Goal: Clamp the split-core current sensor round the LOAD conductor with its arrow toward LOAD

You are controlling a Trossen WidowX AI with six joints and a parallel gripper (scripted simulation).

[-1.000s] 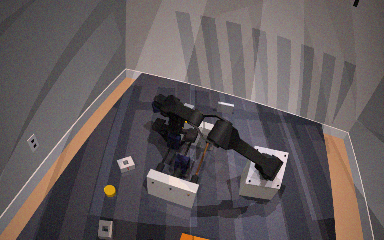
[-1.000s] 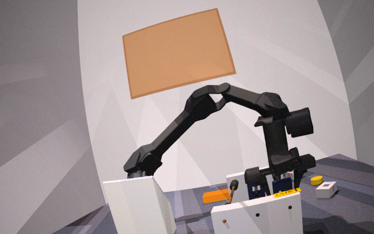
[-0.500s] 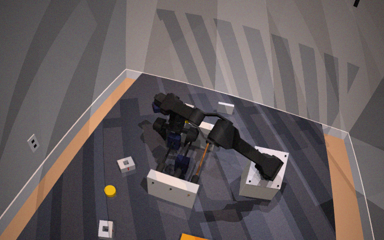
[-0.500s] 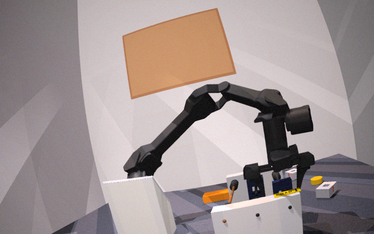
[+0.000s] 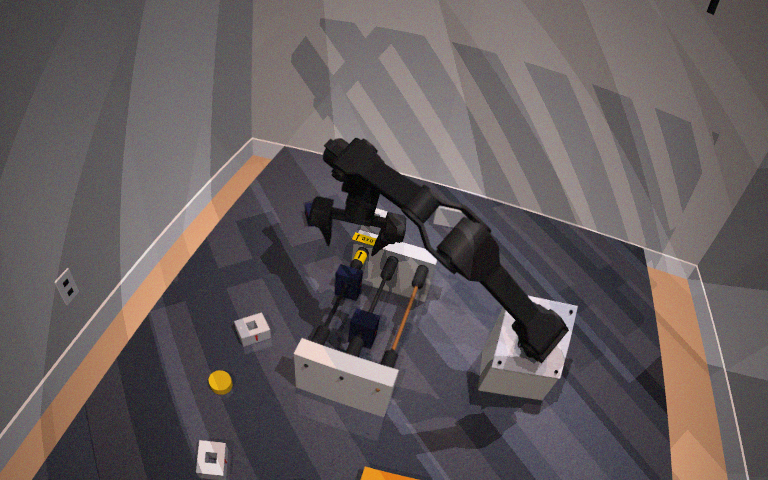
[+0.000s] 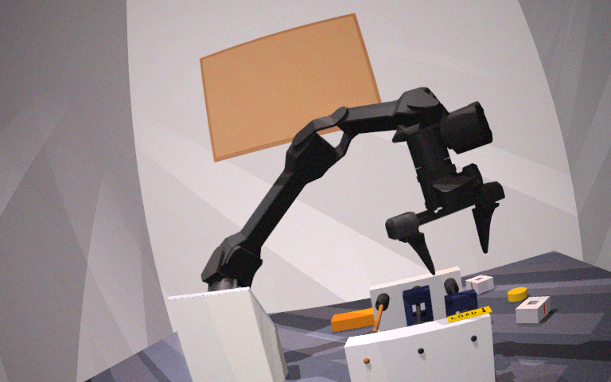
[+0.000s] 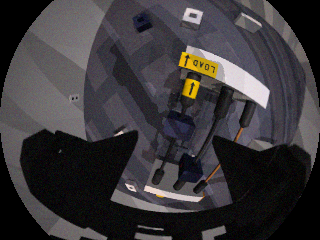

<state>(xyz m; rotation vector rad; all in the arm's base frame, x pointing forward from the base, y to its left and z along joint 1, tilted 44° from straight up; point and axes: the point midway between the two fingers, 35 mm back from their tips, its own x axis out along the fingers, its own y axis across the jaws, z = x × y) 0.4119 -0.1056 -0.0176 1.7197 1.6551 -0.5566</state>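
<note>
Overhead, the gripper (image 5: pixel 351 243) (image 6: pixel 460 263) (image 7: pixel 176 138) hung spread nearly to its limit, gripping nothing. Below, the dark blue sensor (image 5: pixel 348 281) (image 6: pixel 461 302) (image 7: pixel 179 125) sat around the LOAD conductor (image 5: pixel 332 311) (image 7: pixel 169 152); whether it had latched, I could not tell.

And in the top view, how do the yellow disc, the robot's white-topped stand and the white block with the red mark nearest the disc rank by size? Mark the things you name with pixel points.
1. White-topped stand (image 5: pixel 566 333)
2. White block (image 5: pixel 262 337) (image 6: pixel 529 315)
3. Yellow disc (image 5: pixel 220 381) (image 6: pixel 517 294)
</note>
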